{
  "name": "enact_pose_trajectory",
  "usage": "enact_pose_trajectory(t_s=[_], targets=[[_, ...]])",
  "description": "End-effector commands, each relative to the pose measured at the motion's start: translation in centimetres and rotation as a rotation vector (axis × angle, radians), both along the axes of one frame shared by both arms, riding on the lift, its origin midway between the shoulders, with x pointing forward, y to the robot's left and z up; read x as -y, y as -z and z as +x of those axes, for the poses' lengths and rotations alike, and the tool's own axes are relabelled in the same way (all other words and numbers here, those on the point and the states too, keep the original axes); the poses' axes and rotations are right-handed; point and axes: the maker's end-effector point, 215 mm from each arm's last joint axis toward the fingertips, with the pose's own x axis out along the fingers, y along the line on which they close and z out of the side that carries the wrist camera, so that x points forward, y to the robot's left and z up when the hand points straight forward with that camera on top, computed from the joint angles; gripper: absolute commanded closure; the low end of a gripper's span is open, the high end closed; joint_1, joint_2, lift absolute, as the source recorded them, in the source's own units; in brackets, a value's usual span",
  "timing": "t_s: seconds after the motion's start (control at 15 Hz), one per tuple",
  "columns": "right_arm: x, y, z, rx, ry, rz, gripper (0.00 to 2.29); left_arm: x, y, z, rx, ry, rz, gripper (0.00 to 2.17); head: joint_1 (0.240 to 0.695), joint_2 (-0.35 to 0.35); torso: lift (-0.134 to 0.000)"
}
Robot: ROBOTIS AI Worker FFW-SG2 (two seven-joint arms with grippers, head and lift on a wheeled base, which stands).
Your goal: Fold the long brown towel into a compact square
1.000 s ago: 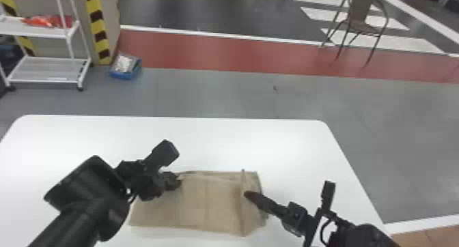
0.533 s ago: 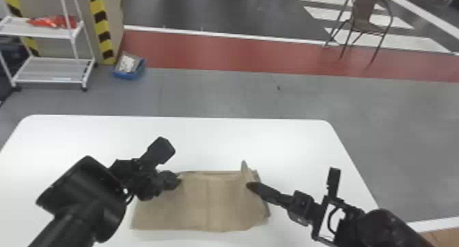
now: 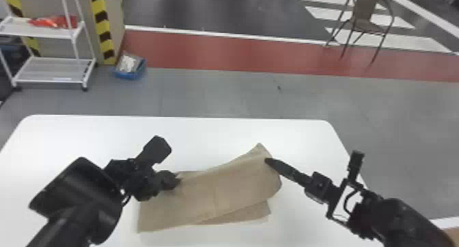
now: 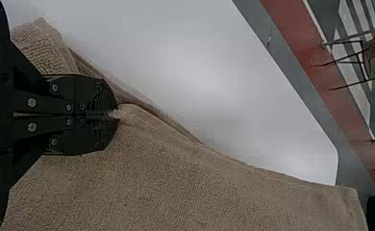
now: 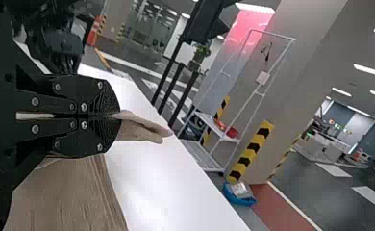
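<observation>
The towel (image 3: 218,193) stretches between the two claws over the white table (image 3: 218,137), its near part spreading out beside the left claw (image 3: 178,180). That claw is closed on a pinch of the towel's far edge, while the right claw (image 3: 267,160) nips the raised corner, a little of the cloth poking out past its tips. Below the right claw, a second layer (image 3: 244,212) peeks out underneath, so some folding looks done, perhaps about half the job. The shape is oblong, not a square. Left to do, I'd judge: bring the right claw's end over towards the left claw, line up the edges, let go and press flat.
</observation>
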Motion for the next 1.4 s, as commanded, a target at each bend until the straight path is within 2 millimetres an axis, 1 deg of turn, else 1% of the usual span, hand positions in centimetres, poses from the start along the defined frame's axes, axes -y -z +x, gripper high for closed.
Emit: enact_pose_trajectory(t_s=[0.0,0.13,0.27,0.33,0.4,0.47,0.53,0.6,0.67,0.73,0.8,0.87,0.93,1.0,1.07,1.13,1.2,1.27,1.33], targets=[[2.7,3.1,1.8,0.015,0.051,-0.074,1.12,-0.1,0.0,0.0,0.0,-0.001,0.002,1.37,0.695,-0.228,0.0],[2.9,4.5,2.4,0.008,0.046,-0.122,1.12,0.0,0.0,0.0,0.001,0.0,0.003,1.37,0.695,-0.254,0.0],[2.4,5.8,2.8,0.001,0.028,-0.188,1.11,-0.1,0.4,-0.3,-0.005,-0.003,0.003,1.37,0.695,-0.259,0.0],[1.6,6.1,2.9,-0.002,0.015,-0.198,1.1,-0.1,0.4,-0.3,-0.004,-0.004,0.001,1.37,0.695,-0.259,0.0],[0.9,6.8,2.7,-0.011,-0.003,-0.215,0.88,-0.2,0.5,-0.4,-0.006,-0.006,-0.003,1.25,0.695,-0.258,0.0],[0.3,7.4,2.5,-0.024,-0.02,-0.234,0.4,-0.3,0.6,-0.5,-0.006,-0.004,-0.002,1.13,0.695,-0.25,0.0],[0.2,8.0,2.4,-0.039,-0.023,-0.254,0.04,-0.3,0.6,-0.6,-0.006,-0.005,-0.004,0.97,0.695,-0.244,0.0],[0.0,8.4,2.0,-0.046,-0.027,-0.257,0.0,-0.3,0.5,-0.5,-0.003,-0.001,-0.006,0.58,0.695,-0.239,0.0],[-0.1,8.8,1.3,-0.051,-0.029,-0.257,0.01,-0.6,0.7,-0.6,-0.006,-0.005,-0.007,0.41,0.695,-0.236,0.0],[0.1,8.8,1.1,-0.048,-0.02,-0.266,0.01,-1.2,0.6,-0.6,-0.003,-0.016,-0.007,0.19,0.695,-0.233,0.0],[0.8,8.3,0.7,-0.04,-0.009,-0.292,0.03,-1.6,0.5,-0.7,-0.001,-0.026,-0.014,0.08,0.695,-0.23,0.0],[1.6,7.9,0.2,-0.026,0.014,-0.333,0.03,-1.8,-0.1,-0.4,0.011,-0.034,-0.025,0.07,0.695,-0.229,0.0],[2.3,7.5,-0.2,-0.018,0.033,-0.348,0.03,-2.3,-0.1,-0.4,0.009,-0.047,-0.031,0.07,0.695,-0.231,0.0],[2.9,6.7,-0.5,-0.001,0.055,-0.346,0.05,-2.1,-0.7,-0.2,0.013,-0.051,-0.048,0.07,0.695,-0.235,0.0],[3.4,5.8,-0.7,0.019,0.069,-0.342,0.05,-2.7,-1.0,0.1,0.018,-0.067,-0.06,0.07,0.695,-0.238,0.0],[3.4,5.6,-1.1,0.017,0.073,-0.328,0.05,-3.3,-1.2,0.1,0.018,-0.083,-0.07,0.07,0.695,-0.242,0.0],[3.6,5.1,-1.2,0.014,0.075,-0.317,0.05,-3.3,-1.9,0.4,0.033,-0.092,-0.088,0.07,0.695,-0.244,0.0],[3.4,4.9,-1.4,0.012,0.069,-0.308,0.05,-3.8,-2.9,0.7,0.048,-0.117,-0.118,0.07,0.695,-0.244,0.0],[3.3,4.7,-1.5,0.016,0.067,-0.309,0.05,-4.4,-3.5,0.7,0.061,-0.146,-0.142,0.07,0.695,-0.242,0.0]])
